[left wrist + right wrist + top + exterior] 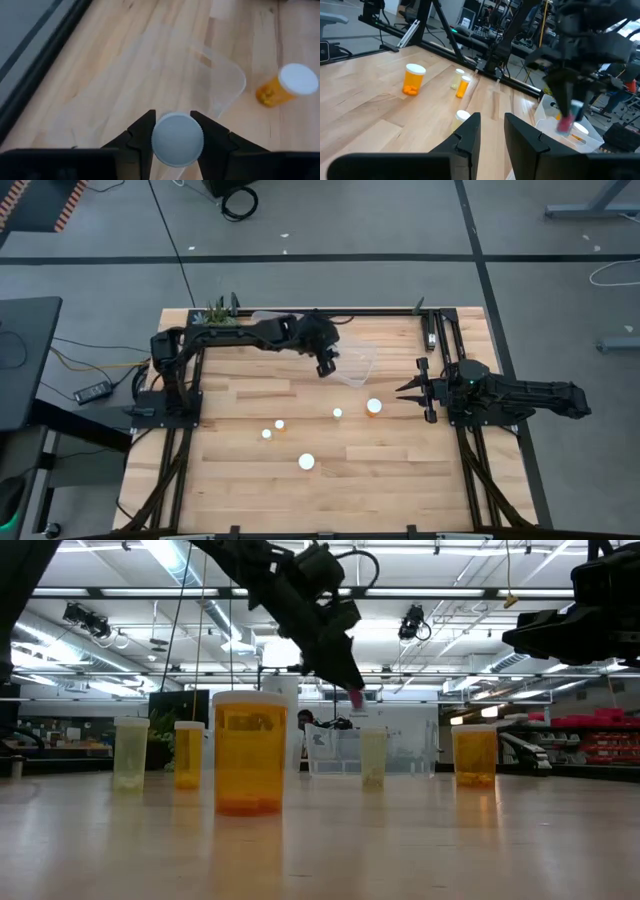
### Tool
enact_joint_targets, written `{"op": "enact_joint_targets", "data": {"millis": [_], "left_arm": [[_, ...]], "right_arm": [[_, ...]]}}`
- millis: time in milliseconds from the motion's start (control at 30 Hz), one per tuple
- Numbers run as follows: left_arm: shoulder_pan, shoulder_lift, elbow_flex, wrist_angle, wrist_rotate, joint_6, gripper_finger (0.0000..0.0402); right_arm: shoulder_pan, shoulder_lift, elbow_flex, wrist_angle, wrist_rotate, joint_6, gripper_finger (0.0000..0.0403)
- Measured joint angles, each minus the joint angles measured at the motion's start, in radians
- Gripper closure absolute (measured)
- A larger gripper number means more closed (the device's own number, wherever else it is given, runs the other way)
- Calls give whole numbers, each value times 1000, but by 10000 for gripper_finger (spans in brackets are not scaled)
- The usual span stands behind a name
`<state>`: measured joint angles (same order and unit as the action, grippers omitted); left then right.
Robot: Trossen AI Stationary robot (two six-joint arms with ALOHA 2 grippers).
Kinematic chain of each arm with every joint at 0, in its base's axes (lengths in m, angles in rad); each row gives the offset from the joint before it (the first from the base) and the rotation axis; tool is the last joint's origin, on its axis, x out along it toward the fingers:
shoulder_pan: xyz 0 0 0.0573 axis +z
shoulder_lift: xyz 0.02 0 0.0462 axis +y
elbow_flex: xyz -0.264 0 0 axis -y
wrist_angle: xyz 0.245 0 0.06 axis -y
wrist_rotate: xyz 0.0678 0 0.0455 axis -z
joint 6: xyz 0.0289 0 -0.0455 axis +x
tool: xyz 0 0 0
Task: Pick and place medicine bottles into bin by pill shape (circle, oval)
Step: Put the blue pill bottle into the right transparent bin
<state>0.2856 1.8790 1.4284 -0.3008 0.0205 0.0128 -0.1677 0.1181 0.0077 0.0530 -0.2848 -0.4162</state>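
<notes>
- Table (250, 390) is light wood planks with a dark metal frame round the edge.
- Five capped medicine bottles (306, 462) stand upright, spread over the middle, two of them close together.
- Biggest one sits nearest the front edge.
- A clear plastic bin (358, 364) sits toward the back, another (262, 317) at the back edge.

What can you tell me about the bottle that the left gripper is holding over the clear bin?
The bottle is small, with a round white ribbed cap that faces the left wrist camera and hides its body there. The left gripper is shut on it, one dark finger on each side of the cap. It hangs in the air above the clear plastic bin, touching nothing else. In the right wrist view its lower part looks pinkish, blurred below the fingers. Its pills cannot be made out.
</notes>
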Motion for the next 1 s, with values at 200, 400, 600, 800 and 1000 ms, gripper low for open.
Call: {"op": "enact_joint_targets", "data": {"millis": [200, 400, 600, 800, 1000], "left_arm": [[5, 69, 10, 13, 9, 29, 270], [27, 165, 141, -44, 19, 63, 286], [42, 296, 329, -133, 32, 128, 267], [67, 395, 436, -185, 33, 175, 280], [72, 405, 438, -178, 40, 190, 287]], "right_arm": [[0, 1, 0, 0, 0, 0, 310], [0, 10, 0, 0, 0, 0, 310], [0, 23, 0, 0, 0, 0, 310], [0, 34, 0, -1, 0, 0, 310], [0, 37, 0, 0, 0, 0, 310]]}}
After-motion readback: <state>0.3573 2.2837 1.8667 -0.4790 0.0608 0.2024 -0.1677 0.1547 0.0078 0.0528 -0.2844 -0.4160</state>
